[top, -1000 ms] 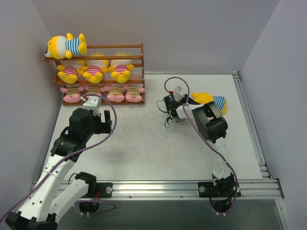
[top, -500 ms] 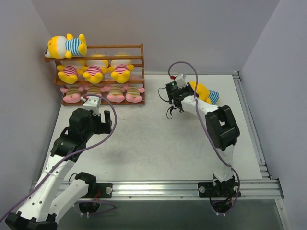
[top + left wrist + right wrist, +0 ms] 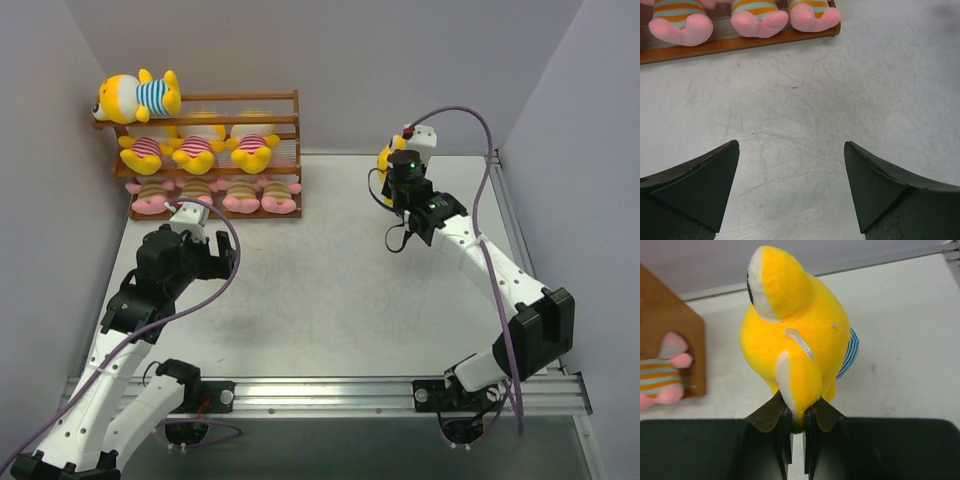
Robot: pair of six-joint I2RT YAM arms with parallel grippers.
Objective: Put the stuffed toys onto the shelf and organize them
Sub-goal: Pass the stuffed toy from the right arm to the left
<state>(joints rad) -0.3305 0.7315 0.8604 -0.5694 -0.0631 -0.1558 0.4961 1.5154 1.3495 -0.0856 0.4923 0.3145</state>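
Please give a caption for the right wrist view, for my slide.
Right gripper shut on a yellow toy; shelf and pink toy at frame left.

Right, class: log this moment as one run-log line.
right gripper: shut on blue-striped yellow plush | left gripper: open, empty, facing shelf | top tier: one matching plush

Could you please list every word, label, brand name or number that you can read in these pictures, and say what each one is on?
None can be read. The shelved toys wear only stripes, the shelf is bare wood, and the small white loop on the yellow toy held in the right gripper shows no lettering.
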